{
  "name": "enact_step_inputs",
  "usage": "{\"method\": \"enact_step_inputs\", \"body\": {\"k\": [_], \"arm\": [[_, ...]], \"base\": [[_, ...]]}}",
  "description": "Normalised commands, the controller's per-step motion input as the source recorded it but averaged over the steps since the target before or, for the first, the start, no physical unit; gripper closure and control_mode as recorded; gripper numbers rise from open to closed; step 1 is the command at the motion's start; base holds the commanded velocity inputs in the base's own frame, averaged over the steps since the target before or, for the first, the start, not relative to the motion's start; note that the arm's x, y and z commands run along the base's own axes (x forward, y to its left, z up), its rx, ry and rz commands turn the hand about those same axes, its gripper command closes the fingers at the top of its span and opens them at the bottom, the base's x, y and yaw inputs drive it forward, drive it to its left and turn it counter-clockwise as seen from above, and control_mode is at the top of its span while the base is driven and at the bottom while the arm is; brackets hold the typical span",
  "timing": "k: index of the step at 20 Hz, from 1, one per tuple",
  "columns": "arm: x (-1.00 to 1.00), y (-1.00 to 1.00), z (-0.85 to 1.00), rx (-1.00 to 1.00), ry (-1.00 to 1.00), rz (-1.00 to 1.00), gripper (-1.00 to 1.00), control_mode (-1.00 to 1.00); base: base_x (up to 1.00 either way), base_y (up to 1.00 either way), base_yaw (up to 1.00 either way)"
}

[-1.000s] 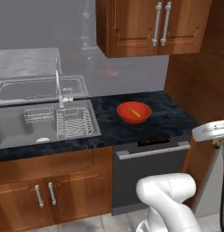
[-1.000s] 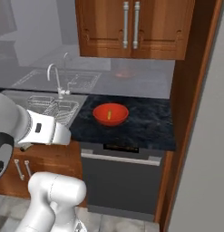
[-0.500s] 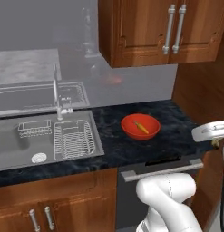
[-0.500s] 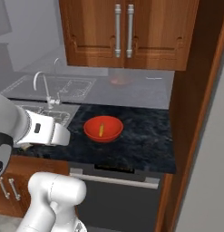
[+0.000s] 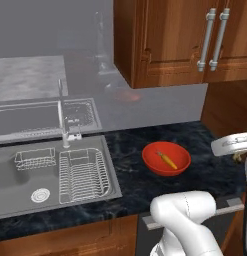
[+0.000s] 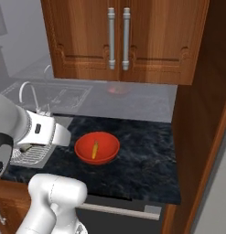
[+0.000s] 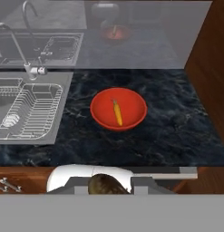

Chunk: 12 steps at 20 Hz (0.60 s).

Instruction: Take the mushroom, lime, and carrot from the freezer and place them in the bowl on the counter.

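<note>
The red-orange bowl (image 5: pixel 166 158) (image 6: pixel 97 148) (image 7: pixel 119 109) stands on the dark marbled counter (image 5: pixel 130 180) (image 6: pixel 146 160) (image 7: pixel 177 131), with the carrot (image 5: pixel 166 160) (image 6: pixel 94 150) (image 7: pixel 117 113) lying inside it. My gripper (image 7: pixel 109 186) is shut on a small dark brownish lump, the mushroom (image 7: pixel 103 185). It hangs in front of the counter's near edge, short of the bowl. In the left base view the gripper (image 5: pixel 238 156) is right of the bowl. In the right base view the gripper (image 6: pixel 24 148) is left of it. The lime and the freezer are out of view.
A steel sink (image 5: pixel 25 175) (image 7: pixel 13 81) with a wire draining rack (image 5: pixel 84 170) (image 7: pixel 29 111) and a tap (image 5: pixel 62 112) lies left of the bowl. Wooden wall cabinets (image 5: pixel 185 40) (image 6: pixel 123 41) hang above. A tall brown side panel (image 6: pixel 201 105) bounds the counter's right end.
The whole picture has shifted: the base has driven closer to the counter, so the bowl looks larger and nearer. My gripper stays shut on the lump.
</note>
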Motion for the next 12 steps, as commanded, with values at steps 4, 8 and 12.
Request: {"method": "enact_step_inputs", "body": {"k": [4, 8, 12], "arm": [[0.0, 0.0, 0.0, 0.0, 0.0, 0.0, 1.0, 1.0], [0.0, 0.0, 0.0, 0.0, 0.0, 0.0, 1.0, 1.0], [0.28, -0.02, -0.17, 0.0, 0.0, 0.0, 1.0, -1.0]], "base": [[0.52, -0.12, 0.0], [0.48, -0.09, 0.0], [0.2, -0.03, 0.0]]}}
